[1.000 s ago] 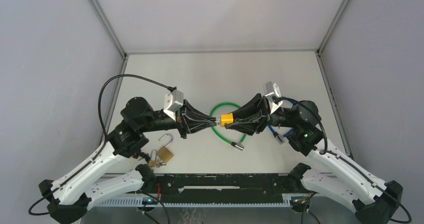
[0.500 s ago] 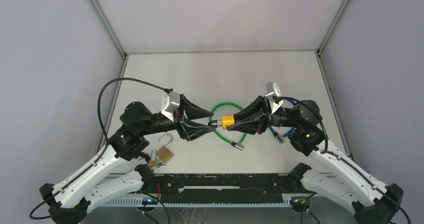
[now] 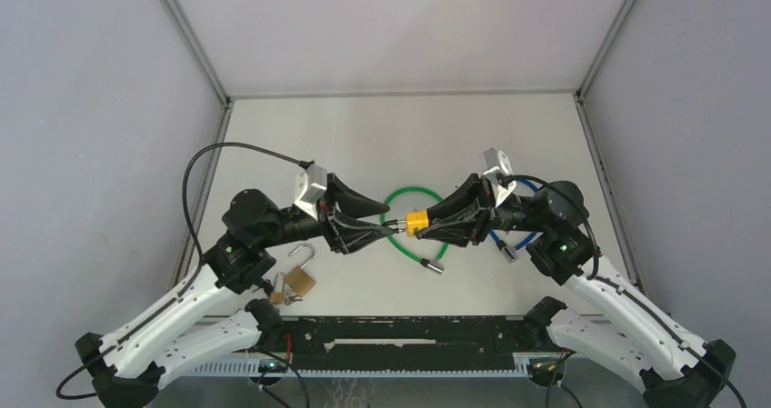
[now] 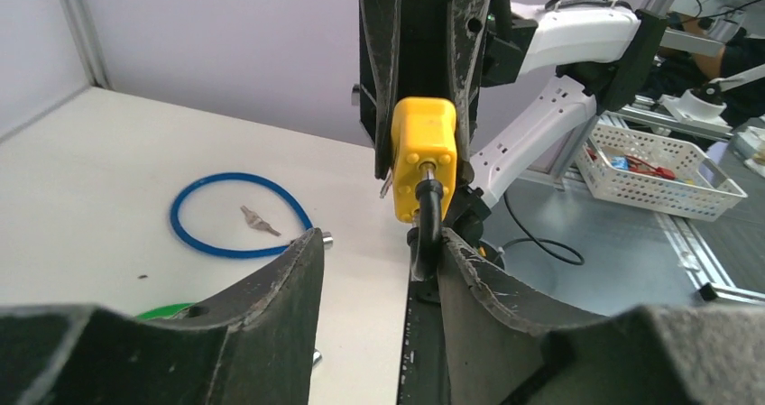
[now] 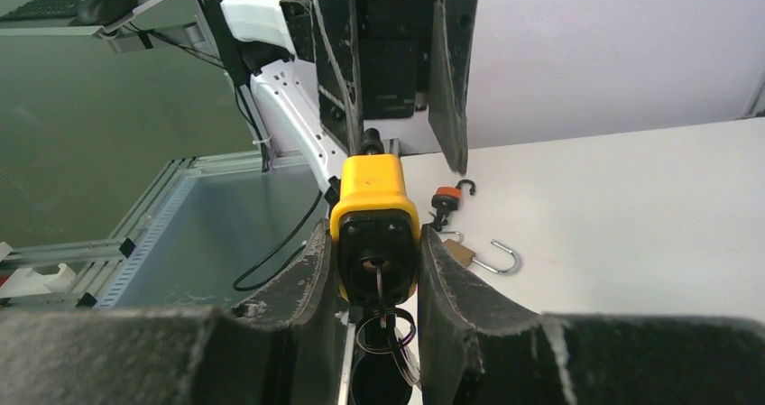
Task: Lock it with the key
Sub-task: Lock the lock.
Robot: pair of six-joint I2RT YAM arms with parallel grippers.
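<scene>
Nearest, an open brass padlock lay on the bench beside the left arm. Farther in, above the bench, the right tool was clenched on the yellow padlock, the key seated in its keyhole. The left tool stood released, fingers spread either side of the padlock's black shackle.

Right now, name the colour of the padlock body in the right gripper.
Yellow; padlock body shows best in right wrist view.
</scene>
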